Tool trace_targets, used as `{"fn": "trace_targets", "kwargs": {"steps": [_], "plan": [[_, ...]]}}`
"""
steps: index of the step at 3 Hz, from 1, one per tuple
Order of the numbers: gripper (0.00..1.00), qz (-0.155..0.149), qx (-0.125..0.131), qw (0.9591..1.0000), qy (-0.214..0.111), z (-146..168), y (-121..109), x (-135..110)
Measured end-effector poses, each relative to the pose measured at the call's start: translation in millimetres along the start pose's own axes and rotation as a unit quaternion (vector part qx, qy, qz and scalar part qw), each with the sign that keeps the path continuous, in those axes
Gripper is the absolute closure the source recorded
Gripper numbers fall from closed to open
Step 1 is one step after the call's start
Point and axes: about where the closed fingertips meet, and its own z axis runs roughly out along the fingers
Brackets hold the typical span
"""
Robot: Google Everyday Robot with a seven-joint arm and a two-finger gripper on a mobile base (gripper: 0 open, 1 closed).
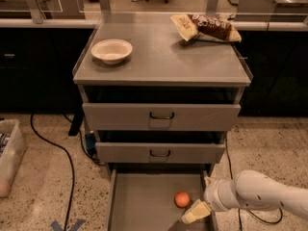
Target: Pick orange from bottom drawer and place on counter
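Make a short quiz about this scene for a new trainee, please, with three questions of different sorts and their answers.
1. Which two things lie on the counter?
2. True or false: the orange lies in the open bottom drawer.
3. Where is the gripper? A) high over the counter; B) low in the bottom drawer, close beside the orange; C) out of view.

Key: 1. A white bowl and a snack bag. 2. True. 3. B.

one high front view, tilted down at the counter (163,61), gripper (196,211) low right
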Motion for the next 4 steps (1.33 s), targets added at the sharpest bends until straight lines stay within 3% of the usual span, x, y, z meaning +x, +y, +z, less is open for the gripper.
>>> {"fn": "trace_targets", "kwargs": {"steps": [1,3,4], "plan": [[0.00,0.003,-0.008,1.0000,0.001,46,-19,21],[0.00,0.056,0.018,0.9983,0.005,137,-49,94],[0.00,0.056,0.018,0.9983,0.005,137,-49,94]]}}
